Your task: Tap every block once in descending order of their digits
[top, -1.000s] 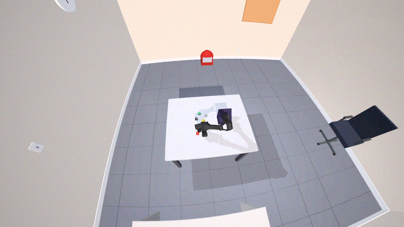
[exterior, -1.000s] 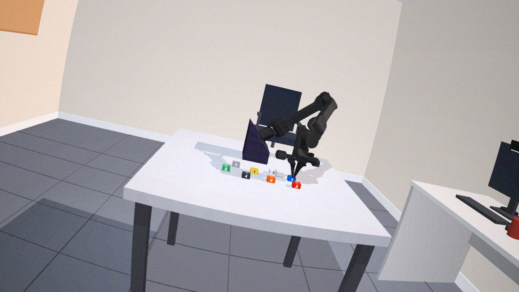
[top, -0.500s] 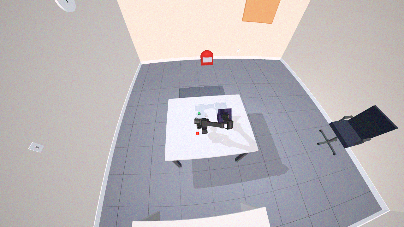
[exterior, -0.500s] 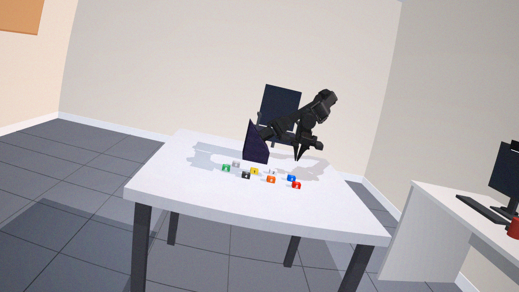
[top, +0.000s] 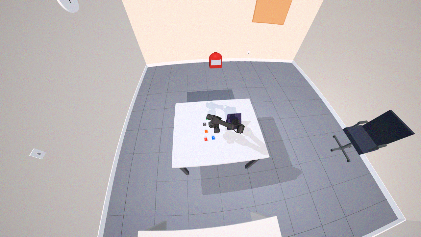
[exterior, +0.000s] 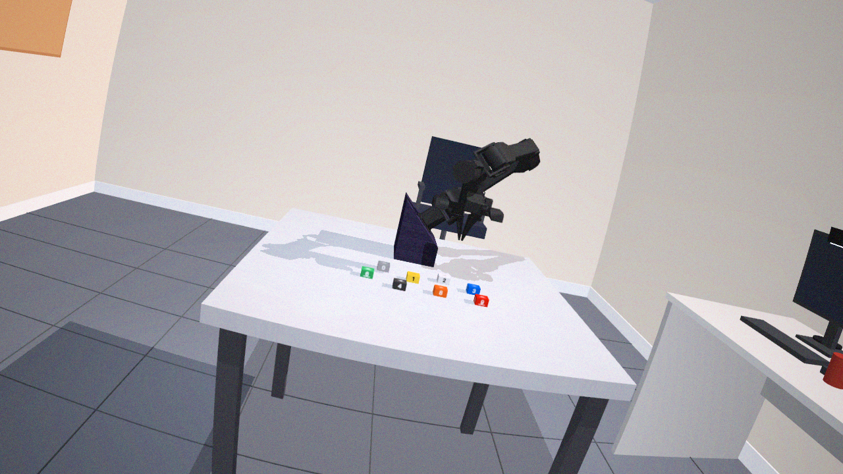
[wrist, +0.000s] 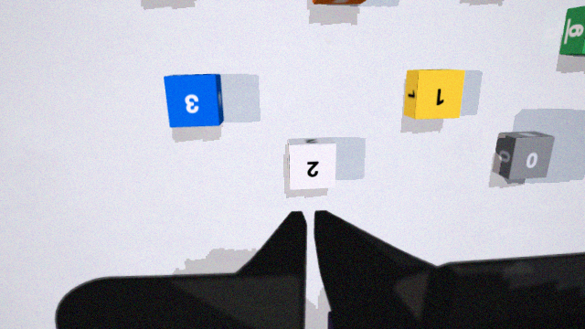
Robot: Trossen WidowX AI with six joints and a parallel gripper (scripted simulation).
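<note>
My gripper [exterior: 462, 237] [wrist: 307, 223] is shut and empty, above the table and near the white 2 block [exterior: 443, 278] [wrist: 312, 166], which lies just beyond the tips in the wrist view. The blue 3 block [exterior: 472, 289] [wrist: 194, 100] [top: 213, 137], yellow 1 block [exterior: 413, 277] [wrist: 436, 94] and grey 0 block [exterior: 382, 266] [wrist: 530, 156] stand around it. The red 9 block [exterior: 481, 300] [top: 205, 139], orange 8 block [exterior: 440, 291] [top: 206, 131], black 4 block [exterior: 399, 284] [top: 204, 124] and green 6 block [exterior: 367, 272] [wrist: 575, 31] stand in the outer row. The arm hides some blocks in the top view.
A dark purple wedge-shaped stand [exterior: 412, 241] is on the white table [exterior: 282, 300] at the arm's base, behind the blocks. An office chair [top: 360, 137] is beyond the table. A desk with a keyboard [exterior: 781, 340] and a monitor is at the right in the exterior view.
</note>
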